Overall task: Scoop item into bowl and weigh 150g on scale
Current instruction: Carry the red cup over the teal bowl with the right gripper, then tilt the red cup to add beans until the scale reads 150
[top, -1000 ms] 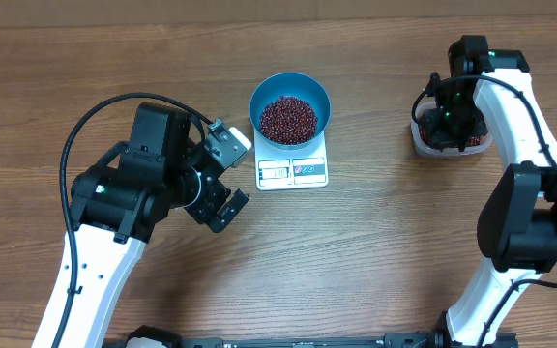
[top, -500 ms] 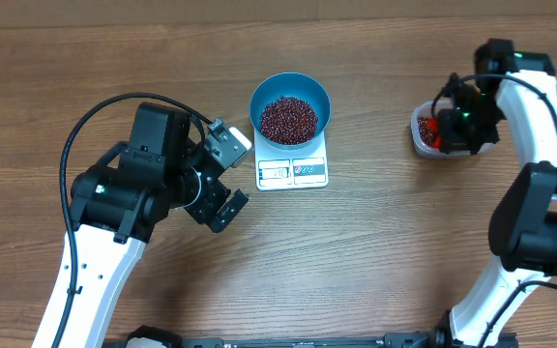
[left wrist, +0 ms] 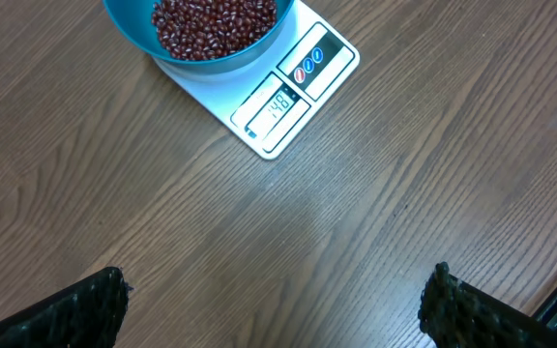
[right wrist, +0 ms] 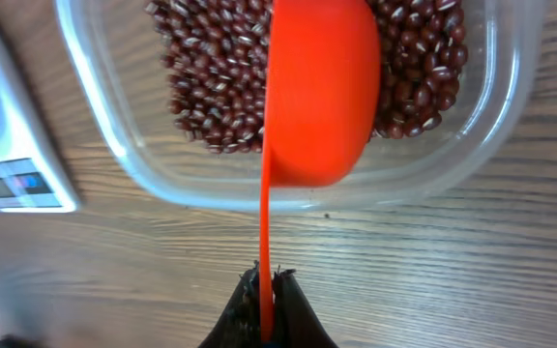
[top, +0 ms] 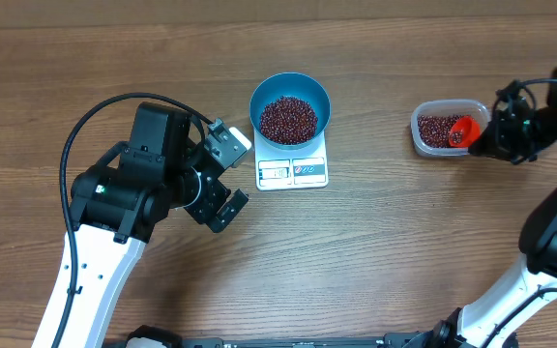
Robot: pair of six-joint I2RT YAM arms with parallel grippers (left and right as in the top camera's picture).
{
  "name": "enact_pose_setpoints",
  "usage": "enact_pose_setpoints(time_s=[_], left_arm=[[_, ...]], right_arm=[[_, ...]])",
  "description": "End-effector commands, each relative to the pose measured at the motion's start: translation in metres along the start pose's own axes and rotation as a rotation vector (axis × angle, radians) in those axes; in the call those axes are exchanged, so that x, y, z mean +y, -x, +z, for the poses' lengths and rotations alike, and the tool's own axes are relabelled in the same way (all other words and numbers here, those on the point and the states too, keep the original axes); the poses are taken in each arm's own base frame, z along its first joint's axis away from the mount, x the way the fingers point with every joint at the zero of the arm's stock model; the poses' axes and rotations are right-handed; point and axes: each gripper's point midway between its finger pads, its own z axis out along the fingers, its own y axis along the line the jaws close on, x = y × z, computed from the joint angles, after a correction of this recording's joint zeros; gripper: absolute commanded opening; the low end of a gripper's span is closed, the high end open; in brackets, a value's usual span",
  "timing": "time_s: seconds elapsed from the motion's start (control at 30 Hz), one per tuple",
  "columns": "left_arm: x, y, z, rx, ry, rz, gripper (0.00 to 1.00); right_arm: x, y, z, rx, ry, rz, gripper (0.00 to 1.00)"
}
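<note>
The blue bowl (top: pixel 290 89) stands on the white scale (top: pixel 293 172), with a heap of dark red beans (top: pixel 288 118) inside. The left wrist view shows the bowl (left wrist: pixel 196 64), its beans (left wrist: pixel 216 24) and the scale (left wrist: pixel 298 92) with its display lit. My left gripper (top: pixel 240 172) (left wrist: pixel 277 280) hangs open just left of the scale, nothing between its fingers. My right gripper (top: pixel 496 137) (right wrist: pixel 267 282) is shut on the thin handle of an orange-red scoop (top: pixel 463 130) (right wrist: pixel 322 92). The scoop's cup sits over more beans (right wrist: pixel 211 87) in a clear tub (top: pixel 428 145); beans show inside the cup.
The clear tub (right wrist: pixel 114 145) stands on the wooden table at the far right, well apart from the scale, whose corner (right wrist: pixel 13 169) shows in the right wrist view. Black cables loop off both arms.
My right arm has drawn back to the right, off the tub, so the tub and the scoop now show from overhead. The left arm, bowl and scale have not moved.
</note>
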Motion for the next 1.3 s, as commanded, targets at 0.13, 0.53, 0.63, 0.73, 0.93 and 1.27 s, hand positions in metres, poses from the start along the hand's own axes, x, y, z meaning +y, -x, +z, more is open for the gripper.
enact_pose_setpoints(time_s=[0.13,0.53,0.63,0.73,0.93,1.27], left_arm=[[0.002,0.007,-0.005,-0.024,0.007,-0.006,0.99],[0.002,0.007,-0.005,-0.024,0.007,-0.006,1.0],[0.002,0.007,-0.005,-0.024,0.007,-0.005,1.0],[0.002,0.007,-0.005,-0.024,0.007,-0.006,1.0],[0.002,0.007,-0.005,-0.024,0.007,-0.006,1.0],[0.002,0.007,-0.005,-0.024,0.007,-0.006,1.0]], right_arm=[[0.047,0.001,-0.053,-0.155,0.212,-0.098,0.04],[0.161,-0.027,-0.068,-0.169,0.295,-0.358,0.04],[0.194,-0.036,-0.055,-0.128,0.311,-0.444,0.04],[0.227,-0.041,-0.038,-0.098,0.307,-0.507,0.04],[0.274,-0.037,-0.007,-0.139,0.205,-0.653,0.04],[0.308,-0.02,0.016,-0.283,-0.053,-0.862,0.04]])
